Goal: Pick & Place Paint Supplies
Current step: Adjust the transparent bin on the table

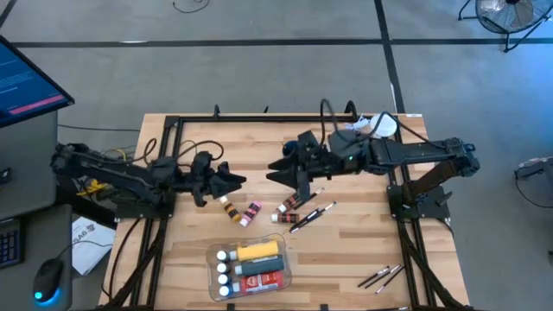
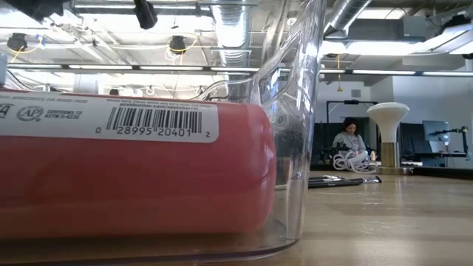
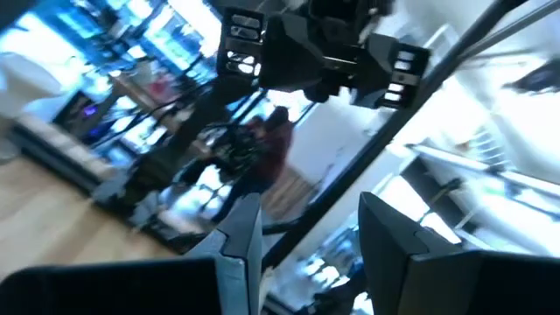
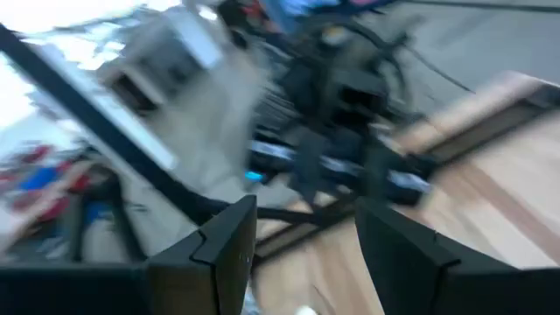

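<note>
High view: we see the left gripper (image 1: 238,180) and right gripper (image 1: 275,170) facing each other above mid-table, both empty; small tubes (image 1: 240,210) and brushes (image 1: 309,213) lie below them; the clear tray (image 1: 213,256) holds the yellow bottle (image 1: 259,250) and red tube (image 1: 263,279); more brushes (image 1: 382,276) lie apart; low view: red tube against tray wall; wrist views: both jaws parted, nothing between

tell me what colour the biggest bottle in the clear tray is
Yellow bottle; the high view shows it best.
</note>
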Available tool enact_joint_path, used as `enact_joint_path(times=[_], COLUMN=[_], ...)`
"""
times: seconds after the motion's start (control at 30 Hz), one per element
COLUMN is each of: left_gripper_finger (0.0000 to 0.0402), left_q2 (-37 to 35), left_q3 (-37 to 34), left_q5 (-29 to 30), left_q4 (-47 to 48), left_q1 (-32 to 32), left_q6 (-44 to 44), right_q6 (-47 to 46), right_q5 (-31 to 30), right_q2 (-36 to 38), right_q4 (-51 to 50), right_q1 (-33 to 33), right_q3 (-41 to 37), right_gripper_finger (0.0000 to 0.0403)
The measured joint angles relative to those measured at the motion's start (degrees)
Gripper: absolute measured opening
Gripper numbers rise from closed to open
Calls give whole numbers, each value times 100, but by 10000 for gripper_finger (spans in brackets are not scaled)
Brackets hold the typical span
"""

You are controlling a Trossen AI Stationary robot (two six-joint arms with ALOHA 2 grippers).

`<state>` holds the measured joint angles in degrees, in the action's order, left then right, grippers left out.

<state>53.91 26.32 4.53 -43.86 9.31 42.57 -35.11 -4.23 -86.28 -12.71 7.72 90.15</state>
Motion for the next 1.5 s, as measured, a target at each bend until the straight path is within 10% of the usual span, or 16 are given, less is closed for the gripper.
enact_joint_path(times=[0.4, 0.83, 1.5], left_gripper_finger=[101, 101, 101], left_q2=[4, 9, 7], left_q3=[-63, -63, -63], left_q5=[20, -8, 18], left_q4=[11, 710, 1303], left_q1=[-3, -3, -3], left_q6=[-24, -17, -5], right_q6=[-248, -882, -1298], right_q5=[929, 611, 1171], right_q2=[13, 1362, 1945], right_q4=[2002, 747, 1090], right_q1=[-251, -436, -625], right_q3=[-1448, -3187, -3322], right_gripper_finger=[188, 188, 188])
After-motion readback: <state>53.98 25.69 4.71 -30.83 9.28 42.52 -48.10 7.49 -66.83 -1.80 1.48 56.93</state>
